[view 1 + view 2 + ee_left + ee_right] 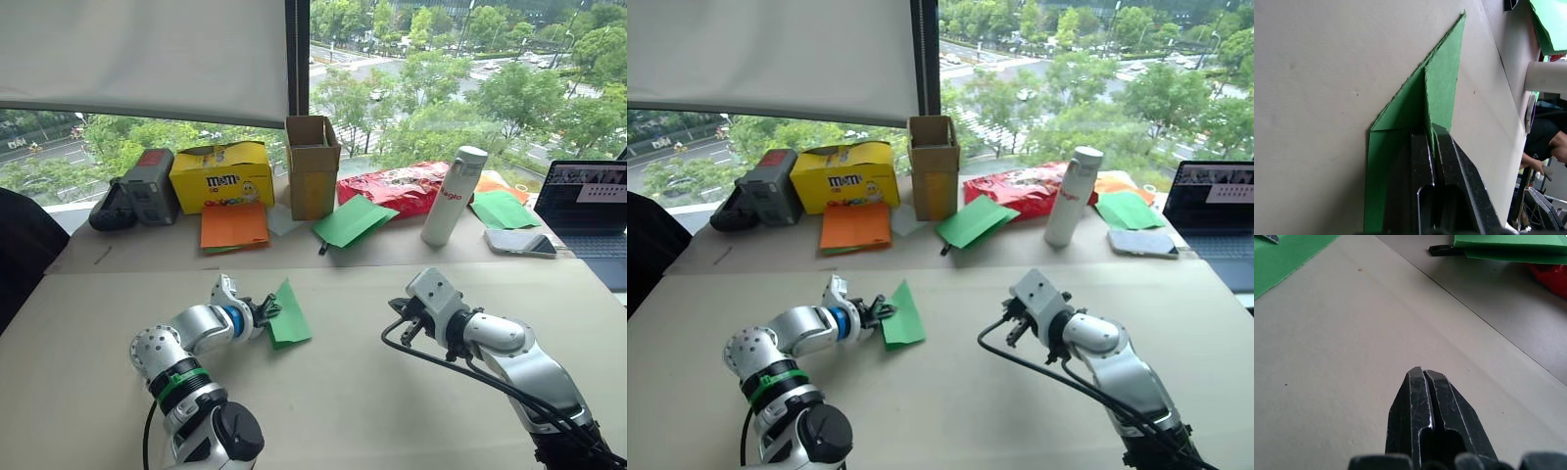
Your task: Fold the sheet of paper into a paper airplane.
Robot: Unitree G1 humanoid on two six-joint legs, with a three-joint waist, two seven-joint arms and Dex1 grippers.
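The bright green sheet of paper lies on the beige table, folded into a layered wedge with a pointed tip, the paper airplane shape. My left gripper is shut on its raised middle fold; in the left wrist view the fingers pinch that upright crease, and the paper tapers away to its tip. My right gripper hovers over bare table right of the paper, well apart from it. It is shut on nothing, its fingertips pressed together.
Along the back stand a yellow candy box, a cardboard box, a red bag and a white bottle. Orange sheets and plain green sheets lie there. A phone and laptop sit far right.
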